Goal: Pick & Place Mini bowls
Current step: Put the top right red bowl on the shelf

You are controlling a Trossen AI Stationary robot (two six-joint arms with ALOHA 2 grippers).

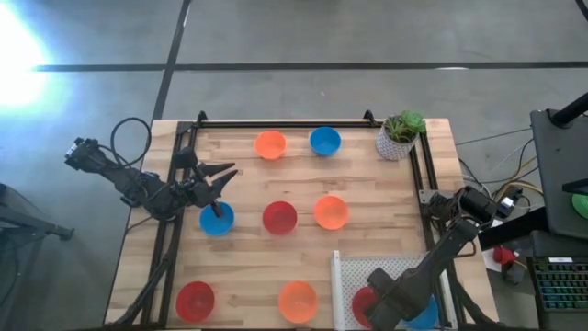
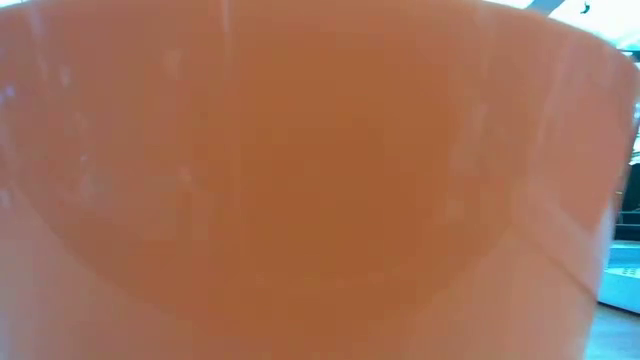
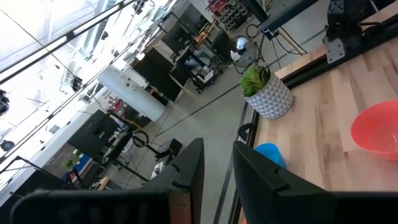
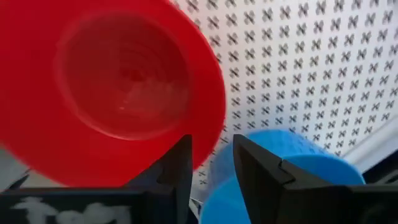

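Low over white mat (image 1: 367, 271), right fingers (image 4: 211, 165) parted around red bowl (image 4: 112, 87) rim.

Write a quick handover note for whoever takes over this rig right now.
Right end effector: open over the white patterned tray at the table's front right, with a red bowl and a blue bowl in the tray.
Left end effector: open, over the blue bowl at mid-left.
Done: two bowls in the tray.
Left: seven on the table, namely three orange, two red and two blue.
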